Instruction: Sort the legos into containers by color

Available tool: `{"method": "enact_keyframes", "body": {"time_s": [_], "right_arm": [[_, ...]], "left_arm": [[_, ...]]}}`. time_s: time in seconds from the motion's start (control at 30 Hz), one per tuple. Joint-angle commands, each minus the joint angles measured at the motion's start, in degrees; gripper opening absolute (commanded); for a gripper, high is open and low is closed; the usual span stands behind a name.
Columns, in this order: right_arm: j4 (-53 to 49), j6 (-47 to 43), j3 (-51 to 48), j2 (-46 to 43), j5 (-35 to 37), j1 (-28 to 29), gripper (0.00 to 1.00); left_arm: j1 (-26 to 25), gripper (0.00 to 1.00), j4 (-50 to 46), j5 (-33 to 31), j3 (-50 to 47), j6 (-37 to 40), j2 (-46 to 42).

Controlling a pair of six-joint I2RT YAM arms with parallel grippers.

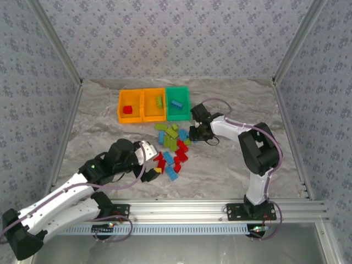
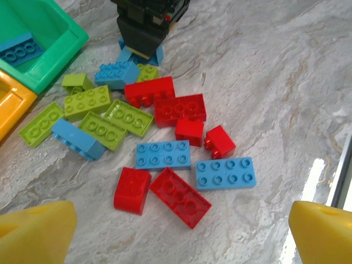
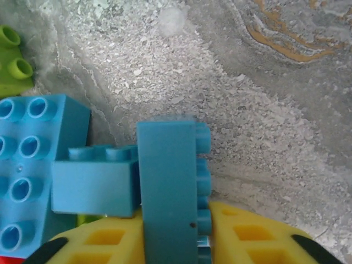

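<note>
Yellow fingertips [image 2: 38, 234] of my left gripper [image 2: 176, 236] sit at the bottom corners of the left wrist view. They are spread wide and released, with nothing between them, above the bench [image 2: 275, 82]. Just past them the loose legos [image 2: 191, 131] lie in a scattered pile on the marbled surface. Closest are two red legos [image 2: 180, 197] touching each other, then two blue eight-stud legos [image 2: 225, 173] near each other. Beyond those lie more red pieces in the middle, and to their left a cluster of lime green legos [image 2: 127, 117], several lying flat with undersides up.

At the far edge of the pile my right gripper [image 3: 175, 242] is down among the blue pieces. Its yellow pads [image 3: 247, 236] are clenched on a gripped blue lego [image 3: 168, 176] that stands on edge between them, studs facing sideways. A smaller blue brick [image 3: 93, 179] touches its flat face, and a larger blue brick [image 3: 27, 165] lies just beside that. I cannot tell whether the gripped blue lego is off the bench.

Farthest back, the three containers [image 1: 142, 105] stand touching in a row. In the top view, the left orange container [image 1: 132, 99] holds one red piece [image 1: 127, 109]. The middle orange container [image 1: 151, 111] holds one lime piece [image 1: 159, 101]. The green container [image 1: 181, 113], nearest my right gripper, holds one blue piece [image 1: 176, 103].
</note>
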Motion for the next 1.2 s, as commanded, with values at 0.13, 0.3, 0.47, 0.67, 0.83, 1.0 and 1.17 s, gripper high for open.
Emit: {"method": "enact_keyframes", "body": {"time_s": [0.13,0.3,0.47,0.67,0.83,1.0,1.17], "right_arm": [[-5.37,1.21,-2.29,-14.62,8.85,0.94,0.26],[-5.85,-1.69,0.13,-23.85,8.97,3.94,0.26],[-3.86,-6.44,12.06,-15.81,8.07,7.32,0.26],[-5.65,-6.14,29.72,4.49,13.89,5.2,0.26],[-9.02,-5.98,43.53,17.72,9.23,3.13,0.3],[-16.65,-7.29,54.6,26.19,8.01,2.54,0.43],[-19.16,-7.18,55.06,21.36,8.84,1.65,0.47]], "left_arm": [[-0.48,0.99,-1.13,-5.41,0.49,2.74,-4.53],[-0.48,0.99,-0.01,-9.59,-0.75,5.09,-8.02],[-0.39,0.99,0.51,-11.26,-1.16,5.22,-8.18],[-0.5,0.99,-0.43,-12.09,-1.14,5.02,-7.1],[-0.43,0.99,-0.86,-14.26,-1.21,6.1,-6.84],[-0.48,0.99,-1.18,-16.01,-1.04,5.74,-6.58],[-0.47,0.99,-0.94,-17.17,-0.12,2.03,-4.79]]}}
